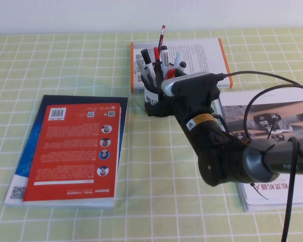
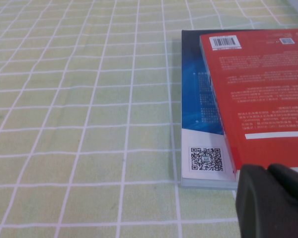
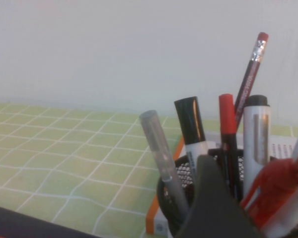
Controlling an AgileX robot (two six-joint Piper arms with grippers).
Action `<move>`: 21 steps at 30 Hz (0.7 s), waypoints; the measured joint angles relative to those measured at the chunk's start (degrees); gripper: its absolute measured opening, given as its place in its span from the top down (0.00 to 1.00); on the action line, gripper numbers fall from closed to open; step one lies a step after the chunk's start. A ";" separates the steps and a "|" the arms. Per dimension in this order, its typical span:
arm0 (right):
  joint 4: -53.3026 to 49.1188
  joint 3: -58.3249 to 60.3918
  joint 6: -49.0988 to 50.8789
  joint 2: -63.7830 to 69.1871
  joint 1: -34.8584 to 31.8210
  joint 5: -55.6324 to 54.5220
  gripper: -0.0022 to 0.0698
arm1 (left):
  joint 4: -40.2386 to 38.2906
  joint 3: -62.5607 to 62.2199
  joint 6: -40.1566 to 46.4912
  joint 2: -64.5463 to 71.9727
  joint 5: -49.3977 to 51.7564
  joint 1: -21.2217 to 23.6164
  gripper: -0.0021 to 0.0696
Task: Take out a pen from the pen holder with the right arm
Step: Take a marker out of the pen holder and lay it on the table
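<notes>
Nearest to us is the right arm point(image 1: 227, 151), a thick black limb reaching in to the pen holder point(image 1: 152, 105). The right gripper point(image 3: 253, 203) is right at the holder's rim, among the pens point(image 1: 156, 60). Its jaws stand wide, closed on nothing. In the right wrist view one dark finger point(image 3: 208, 203) sits just in front of the red pen point(image 3: 227, 129) and the silver marker point(image 3: 256, 134). The other finger is cut off at the picture's edge.

The holder is black wire mesh, round, and its pens stand upright or slightly tilted. A black-capped white marker point(image 3: 191, 124) and a clear grey pen point(image 3: 156, 144) lean to one side. A dark red pencil point(image 3: 251, 69) with an eraser tip rises highest. A red plastic shape point(image 3: 275, 183) beside the silver marker is too blurred to name. From the high view the wrist hides the holder's right side.

Behind the holder lies a white book with an orange edge point(image 1: 202, 55), and to its right a closed glossy magazine point(image 1: 272, 116). Left of the holder and nearer the robot, a red book point(image 1: 76, 151) lies on a blue one point(image 1: 25, 171). The left gripper point(image 2: 270, 201) hangs short of their near edge, well apart from the holder; we cannot tell its state. All lies on a green checked cloth point(image 1: 156, 191).
</notes>
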 joint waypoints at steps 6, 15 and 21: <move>0.34 -0.12 0.00 0.70 -0.29 0.27 0.52 | 0.00 0.00 0.00 0.00 0.00 0.00 0.98; 1.27 -0.45 0.00 0.70 -0.90 0.65 0.52 | 0.00 0.00 0.00 0.00 0.00 0.00 0.98; 0.77 -1.70 0.00 0.70 -1.03 1.28 0.52 | 0.00 0.00 0.00 0.00 0.00 0.00 0.98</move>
